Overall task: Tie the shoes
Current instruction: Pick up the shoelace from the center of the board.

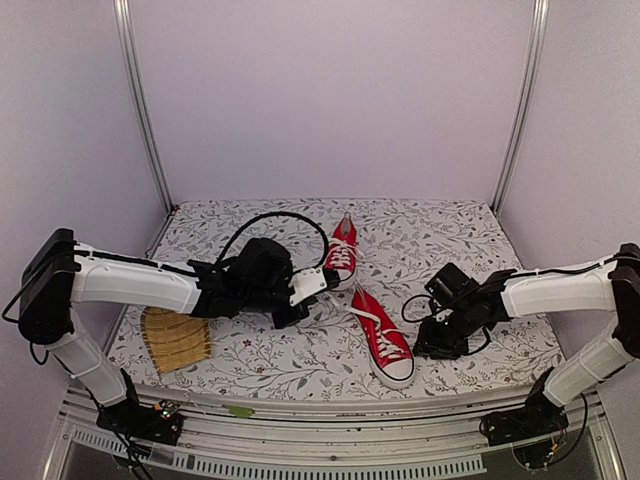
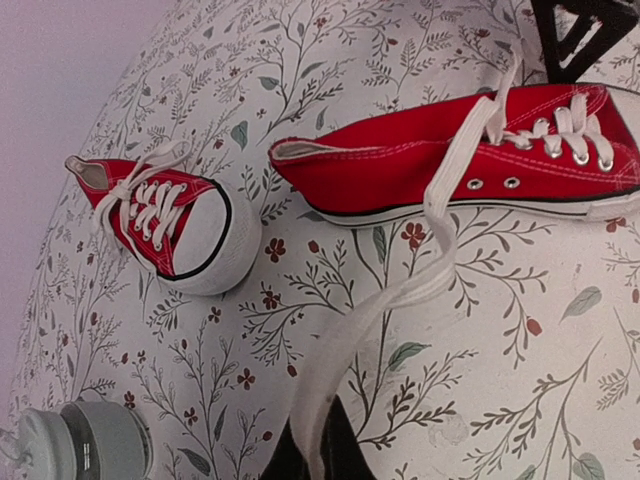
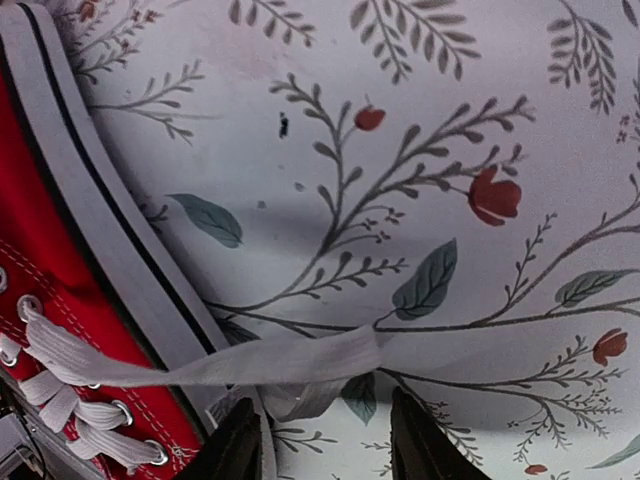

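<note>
Two red shoes with white laces lie mid-table: the far shoe (image 1: 342, 255) (image 2: 170, 225) and the near shoe (image 1: 383, 340) (image 2: 470, 160) (image 3: 40, 300). My left gripper (image 1: 318, 288) (image 2: 320, 445) hovers left of the near shoe. It is shut on a white lace (image 2: 400, 300) that runs up slack from that shoe's eyelets. My right gripper (image 1: 422, 347) (image 3: 325, 440) is low over the cloth just right of the near shoe. Its jaws are open, and the other lace (image 3: 290, 365) lies folded on the cloth between the fingertips (image 3: 235, 445).
A tan woven mat (image 1: 175, 340) lies at the front left of the floral tablecloth (image 1: 470, 240). A black cable (image 1: 270, 220) arcs over the left arm. Metal frame posts (image 1: 145, 110) stand at the back corners against the walls.
</note>
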Motion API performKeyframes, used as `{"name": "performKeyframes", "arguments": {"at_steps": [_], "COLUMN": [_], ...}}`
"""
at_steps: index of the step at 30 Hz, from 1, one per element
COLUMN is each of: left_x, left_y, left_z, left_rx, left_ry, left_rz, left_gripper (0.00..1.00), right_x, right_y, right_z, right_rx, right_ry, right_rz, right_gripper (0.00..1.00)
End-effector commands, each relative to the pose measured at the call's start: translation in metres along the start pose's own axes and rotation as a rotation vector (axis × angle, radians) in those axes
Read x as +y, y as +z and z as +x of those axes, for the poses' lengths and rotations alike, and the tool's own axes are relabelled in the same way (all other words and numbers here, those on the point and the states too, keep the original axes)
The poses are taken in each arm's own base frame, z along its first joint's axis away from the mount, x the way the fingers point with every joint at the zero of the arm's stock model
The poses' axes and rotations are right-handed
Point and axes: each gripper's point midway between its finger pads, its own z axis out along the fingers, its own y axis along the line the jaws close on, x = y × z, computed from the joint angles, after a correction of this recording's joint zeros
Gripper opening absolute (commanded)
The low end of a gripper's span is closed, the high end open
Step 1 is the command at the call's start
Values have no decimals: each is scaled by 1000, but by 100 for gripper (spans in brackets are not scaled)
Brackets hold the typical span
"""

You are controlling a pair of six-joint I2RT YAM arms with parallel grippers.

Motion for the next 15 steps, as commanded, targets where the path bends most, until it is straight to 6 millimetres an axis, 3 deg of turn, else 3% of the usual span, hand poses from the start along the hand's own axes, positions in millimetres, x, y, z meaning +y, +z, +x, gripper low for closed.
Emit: {"name": "performKeyframes", "arguments": {"at_steps": [1, 6, 10, 11, 14, 15], "left_x": [-3, -3, -3, -2, -1, -2], "left_y": [-4, -4, -5, -6, -6, -6], "left_z": [-2, -2, -2, -2, -2, -2], "left_rx": [-2, -2, -2, -1, 0, -2], "left_ry": [9, 13, 24, 26, 27, 28], "left_rz": [5, 5, -1, -5, -8, -8], "left_gripper": [0, 0, 0, 0, 0, 0], "right_x": [-1, -17, -34, -35, -34, -32], "right_y": [11, 21, 24, 23, 16, 11], "right_z": [1, -10, -9, -10, -11, -13], "right_rx": [32, 5, 31, 34, 28, 20], "right_ry": [-26, -49, -81, -94, -121, -138], "right_rz": [49, 173, 284, 292, 294, 293], "right_gripper": [50, 50, 42, 37, 7, 2]}}
